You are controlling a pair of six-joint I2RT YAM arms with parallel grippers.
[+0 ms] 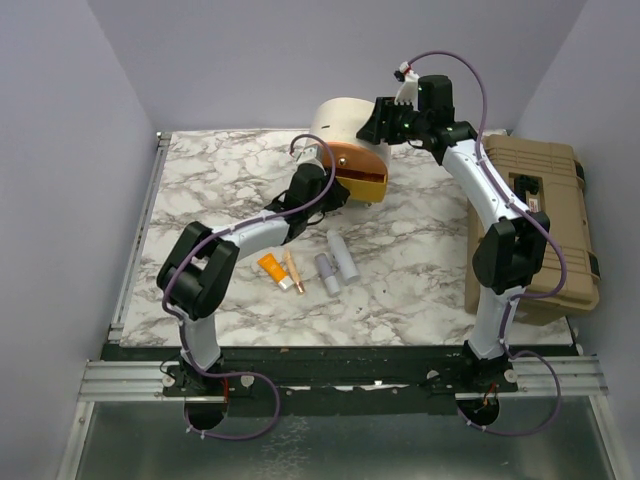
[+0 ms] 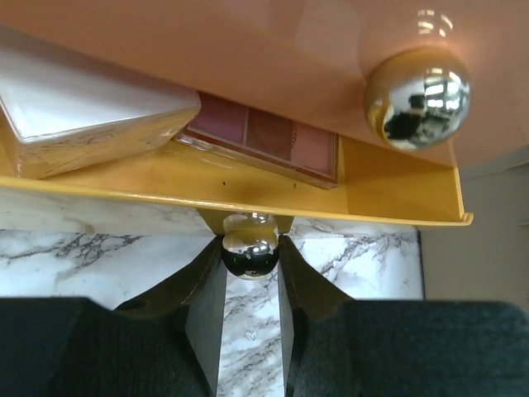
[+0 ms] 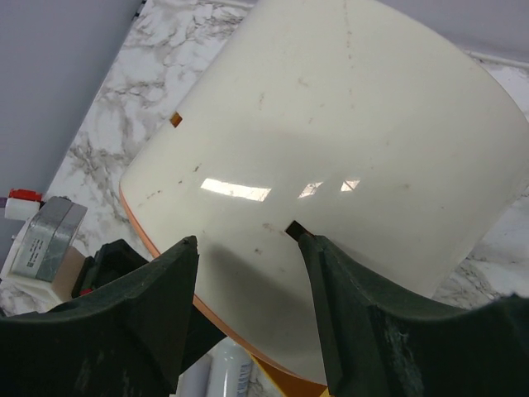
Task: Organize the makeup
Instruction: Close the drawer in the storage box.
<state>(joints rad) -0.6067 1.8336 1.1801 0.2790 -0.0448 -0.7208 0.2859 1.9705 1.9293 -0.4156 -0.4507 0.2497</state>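
Left gripper (image 2: 248,248) up close, jaws pinched narrow on the small chrome knob (image 2: 250,256) at the front lip of the orange drawer (image 2: 397,198), where the white compact (image 2: 83,107) lies left of the pink palette (image 2: 264,136). Out on the marble table (image 1: 200,180), between the left arm's base and the case, lie the orange tube (image 1: 272,267), gold lipstick (image 1: 293,270) and two silver tubes (image 1: 327,272), long axes pointing roughly away from the bases, nearer the left arm by my reckoning. Over on the right, the right gripper (image 3: 248,241) hangs above the cream case (image 3: 347,124), jaws wide, holding nothing.
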